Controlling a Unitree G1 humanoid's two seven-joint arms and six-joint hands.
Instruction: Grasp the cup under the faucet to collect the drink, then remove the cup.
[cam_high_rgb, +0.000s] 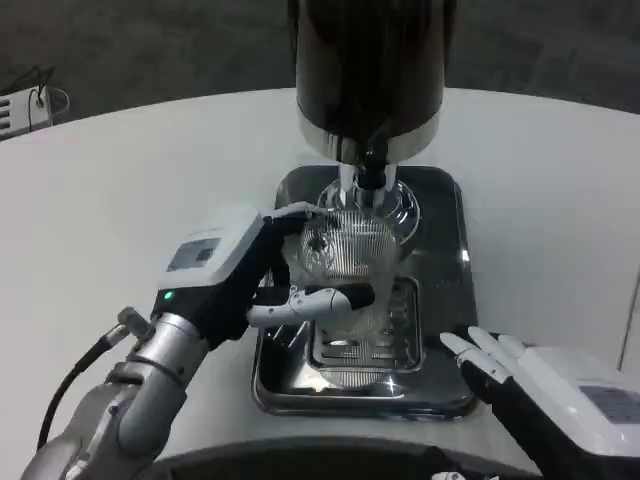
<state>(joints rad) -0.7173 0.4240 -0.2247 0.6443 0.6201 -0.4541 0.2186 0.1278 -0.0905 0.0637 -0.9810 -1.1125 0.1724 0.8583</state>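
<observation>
While gripping cup (345, 255) upright at frame centre under faucet (372, 178) | left robot hand (262, 275) wrapped round it | right robot hand (500, 362) lower right, spread, farther off

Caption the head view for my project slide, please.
Left hand grips the clear cup under the dispenser's faucet; right hand rests open beside the drip tray.

The picture was dim and a bit grainy. Light came from above and made bright spots on the shiny tray (440, 395) just beside the left hand's fingers (315, 303). The floor far behind them was dark. Edges looked soft.
</observation>
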